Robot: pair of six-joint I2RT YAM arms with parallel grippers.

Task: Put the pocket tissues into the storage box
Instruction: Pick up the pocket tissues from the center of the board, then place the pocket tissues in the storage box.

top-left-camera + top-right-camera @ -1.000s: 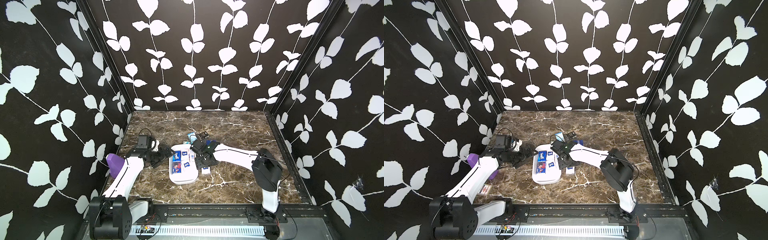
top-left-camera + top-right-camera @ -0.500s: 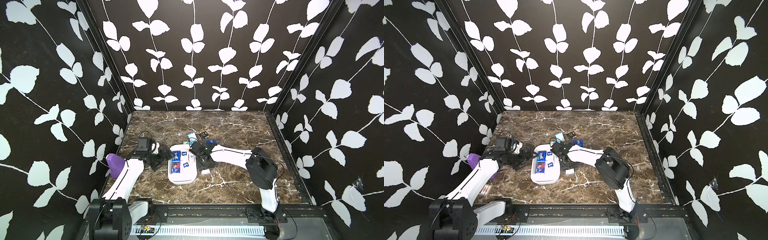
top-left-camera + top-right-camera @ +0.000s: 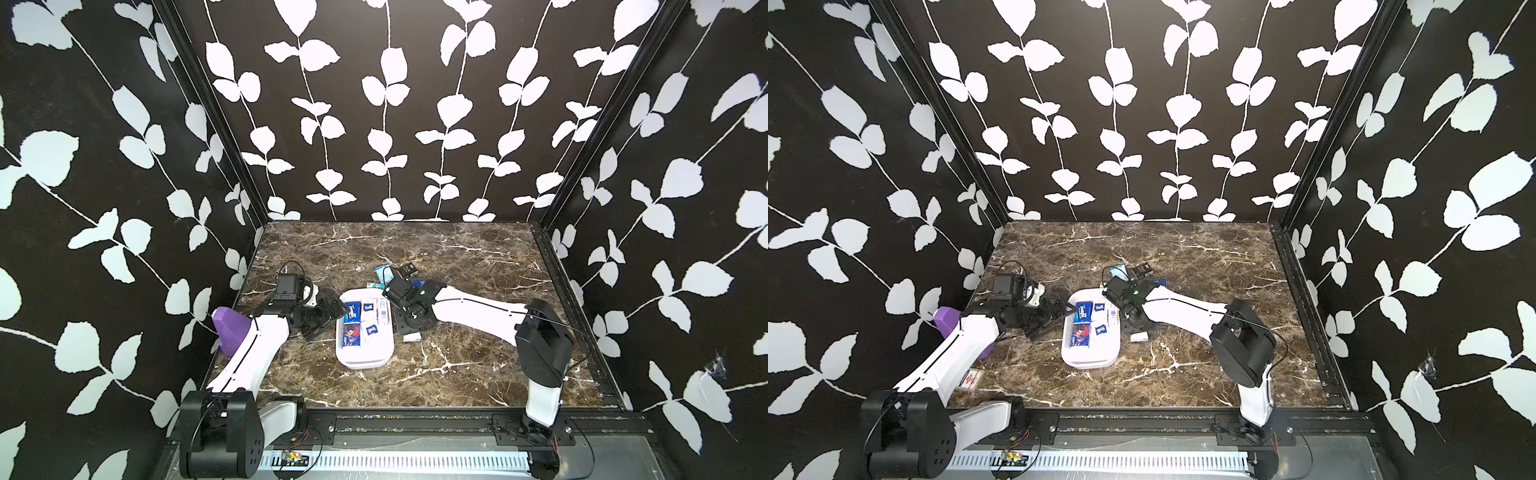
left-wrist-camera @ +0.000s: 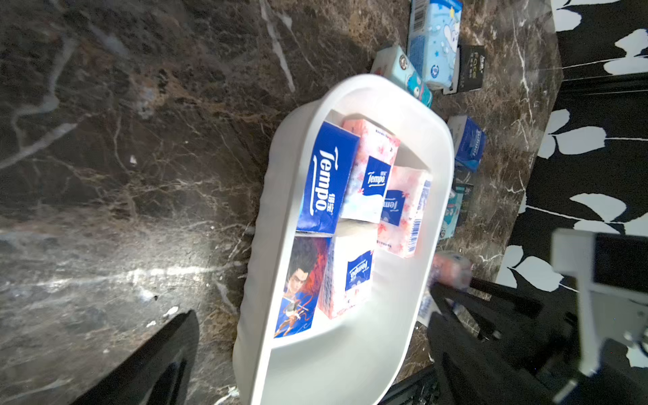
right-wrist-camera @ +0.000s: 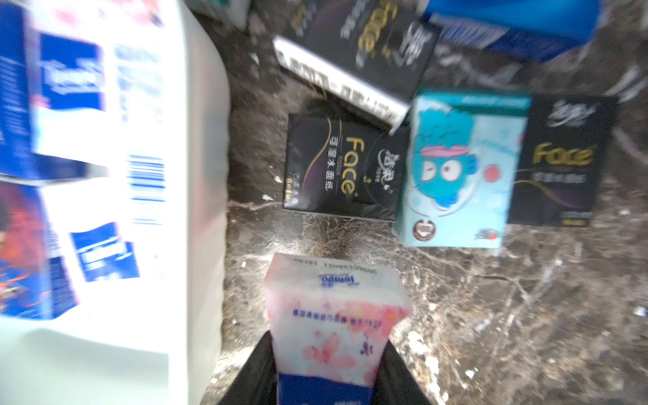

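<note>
Five pocket tissues point(image 4: 329, 182) crowd one end of the storage box point(image 4: 336, 364).

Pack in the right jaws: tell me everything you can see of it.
The pink floral pack: soft film-wrapped white block, cherry-blossom print, blue Tempo logo, blue band. The right gripper's black jaws pinch its sides, one end sticking out. It is outside the storage box, beside its wall, over the marble table; whether it touches the table is unclear.

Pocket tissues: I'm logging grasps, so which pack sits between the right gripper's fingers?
The pink floral Tempo pack, clamped in the right gripper beside the storage box; the black Face packs and teal cartoon pack lie free on the table.
</note>
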